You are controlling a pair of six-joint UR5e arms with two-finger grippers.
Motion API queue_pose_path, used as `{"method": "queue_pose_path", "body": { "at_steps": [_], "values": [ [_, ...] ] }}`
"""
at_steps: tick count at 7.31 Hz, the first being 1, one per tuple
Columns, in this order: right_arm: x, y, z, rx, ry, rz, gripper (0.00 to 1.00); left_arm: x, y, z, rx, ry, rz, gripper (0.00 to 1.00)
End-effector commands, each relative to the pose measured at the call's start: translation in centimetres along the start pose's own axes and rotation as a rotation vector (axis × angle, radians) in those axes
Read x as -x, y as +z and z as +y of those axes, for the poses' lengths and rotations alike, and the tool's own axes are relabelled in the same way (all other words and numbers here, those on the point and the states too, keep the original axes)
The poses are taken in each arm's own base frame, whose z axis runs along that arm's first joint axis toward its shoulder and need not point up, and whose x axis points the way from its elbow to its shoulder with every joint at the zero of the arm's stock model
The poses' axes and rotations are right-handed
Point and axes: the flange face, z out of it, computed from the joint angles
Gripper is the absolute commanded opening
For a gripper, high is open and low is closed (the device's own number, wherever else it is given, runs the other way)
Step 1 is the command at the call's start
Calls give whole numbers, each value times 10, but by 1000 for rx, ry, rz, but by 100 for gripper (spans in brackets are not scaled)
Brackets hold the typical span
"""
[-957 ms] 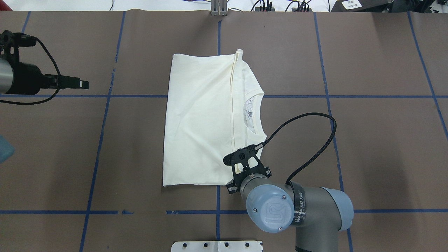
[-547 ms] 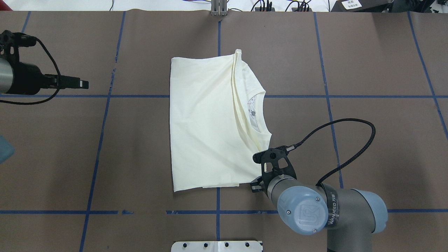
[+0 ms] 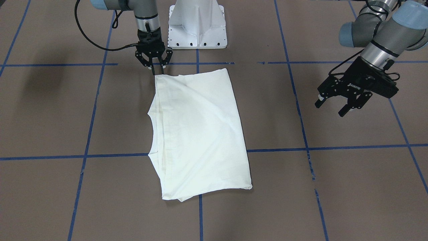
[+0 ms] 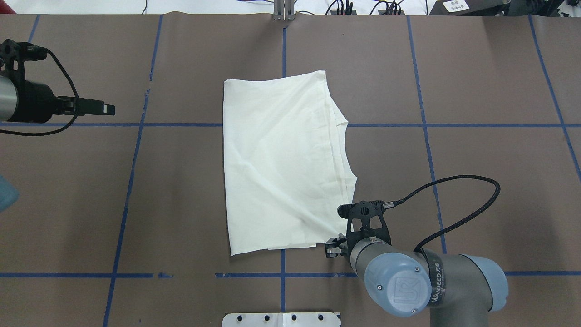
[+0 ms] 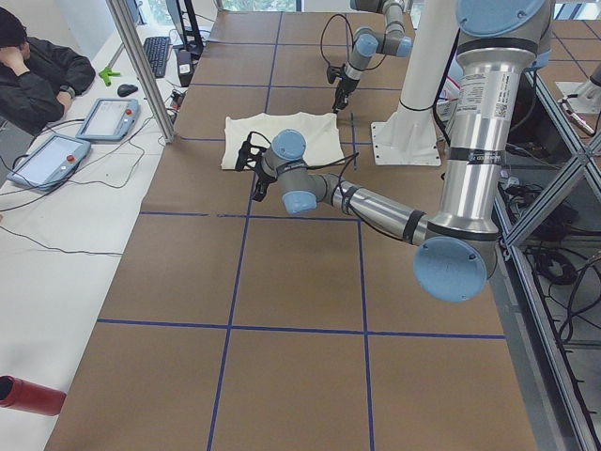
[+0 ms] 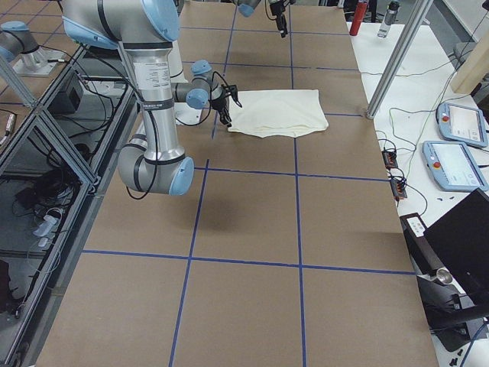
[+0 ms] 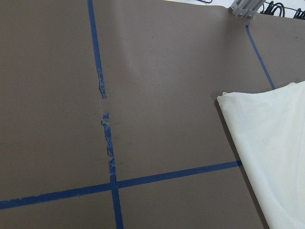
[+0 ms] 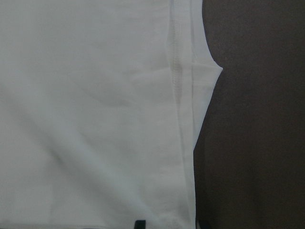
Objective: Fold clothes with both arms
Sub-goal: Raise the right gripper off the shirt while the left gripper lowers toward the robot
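Note:
The clothes are one cream shirt (image 4: 281,163) lying folded in the middle of the table, plain side up, with no print showing. Its collar edge (image 3: 152,134) faces the right arm's side. My right gripper (image 3: 157,73) is at the shirt's near corner by the robot's base, fingers opening at the fabric's edge. From overhead the right arm's wrist (image 4: 395,284) partly hides those fingers. The right wrist view is filled with the shirt (image 8: 95,119) and a stitched hem. My left gripper (image 3: 329,109) hangs open and empty well off to the shirt's side, above bare table.
Blue tape lines (image 4: 131,181) grid the brown table. The white pedestal base (image 3: 197,23) stands just behind the shirt's near edge. An aluminium post (image 4: 283,11) stands at the far edge. A person (image 5: 38,66) sits at a side table with tablets.
The right gripper moved to the right and slightly toward the robot, dragging the shirt's top layer over the collar opening; the neck label is now covered. The left arm stayed still.

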Motion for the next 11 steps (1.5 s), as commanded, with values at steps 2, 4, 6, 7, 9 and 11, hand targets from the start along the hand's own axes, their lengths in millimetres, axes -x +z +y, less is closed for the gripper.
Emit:
{"method": "queue_pose_path", "body": {
  "at_steps": [2, 4, 6, 7, 9, 11],
  "values": [
    [-10, -31, -56, -23, 112, -216, 100, -14, 3, 6, 10, -47, 20, 100],
    [-34, -44, -75, -33, 252, -350, 100, -57, -1, 25, 38, -159, 85, 100],
    [-65, -41, -98, -70, 346, -314, 100, -107, 1, 80, 30, -307, 114, 100],
    [-75, -39, -108, -86, 362, -294, 100, -129, 14, 106, 36, -363, 122, 100],
    [-84, -38, -118, -80, 396, -278, 100, -179, 58, 167, 34, -463, 25, 100],
    [-84, -37, -118, -80, 397, -277, 100, -255, 94, 217, 57, -641, -22, 95]
  ]
}}
